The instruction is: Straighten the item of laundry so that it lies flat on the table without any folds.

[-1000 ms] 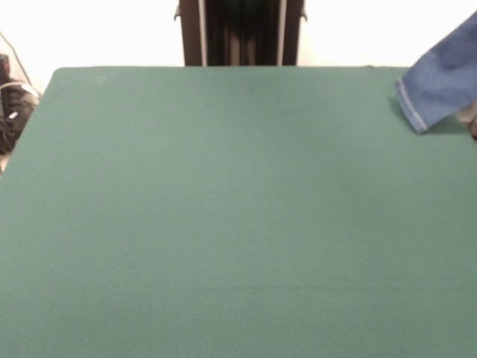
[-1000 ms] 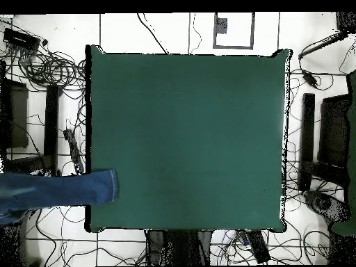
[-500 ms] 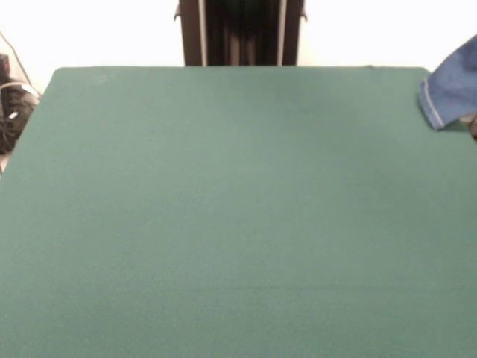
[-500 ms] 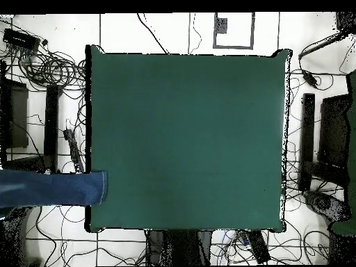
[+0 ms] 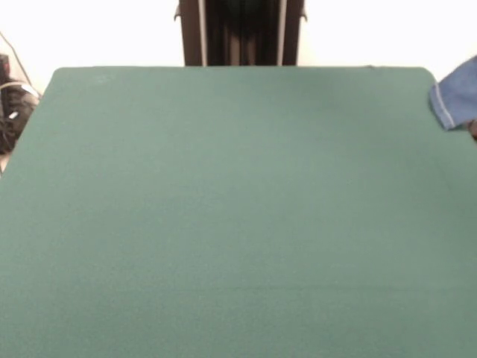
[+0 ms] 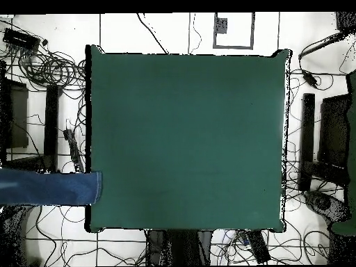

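A strip of blue denim with a pale stitched hem, the item of laundry (image 5: 456, 101), pokes in over the table's far right corner in the front view. Seen from overhead, the item of laundry (image 6: 52, 188) is a long straight band that comes in from the left edge. Only its hemmed end lies over the green table (image 6: 188, 139), and the rest stretches out past the side. I cannot tell what holds it. The green table (image 5: 238, 209) carries nothing else. Neither view shows the gripper.
Tangled cables (image 6: 49, 66) cover the floor on three sides of the table. Dark boxes (image 6: 14, 115) stand to the left and dark equipment (image 6: 334, 139) to the right. The dark pedestal (image 5: 240, 33) rises behind the far edge.
The denim end has drawn back off the table, to the right in the front view and to the left from overhead. Now only its hem overlaps the edge.
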`<state>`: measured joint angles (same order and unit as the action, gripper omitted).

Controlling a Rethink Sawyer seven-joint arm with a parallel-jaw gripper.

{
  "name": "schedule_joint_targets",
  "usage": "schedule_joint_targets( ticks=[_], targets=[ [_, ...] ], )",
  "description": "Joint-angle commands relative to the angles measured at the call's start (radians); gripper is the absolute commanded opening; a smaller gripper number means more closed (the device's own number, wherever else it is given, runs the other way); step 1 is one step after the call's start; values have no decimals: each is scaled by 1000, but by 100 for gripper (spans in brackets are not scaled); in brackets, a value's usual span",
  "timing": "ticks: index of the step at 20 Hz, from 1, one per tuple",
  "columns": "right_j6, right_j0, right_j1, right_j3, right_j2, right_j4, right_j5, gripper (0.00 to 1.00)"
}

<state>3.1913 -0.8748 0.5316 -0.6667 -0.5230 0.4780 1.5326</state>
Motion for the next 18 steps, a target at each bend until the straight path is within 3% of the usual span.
schedule_joint_targets(
  ticks=[1,4,8,12,15,18],
  targets=[
    [428,27,-127,210,16,102,163,0],
    [470,44,-180,309,-19,153,207,0],
    [537,38,-198,323,-31,207,143,0],
    [522,54,-259,425,-110,253,237,0],
    [525,63,-277,447,-150,296,248,0],
    [546,92,-308,516,-248,402,299,0]
  ],
)
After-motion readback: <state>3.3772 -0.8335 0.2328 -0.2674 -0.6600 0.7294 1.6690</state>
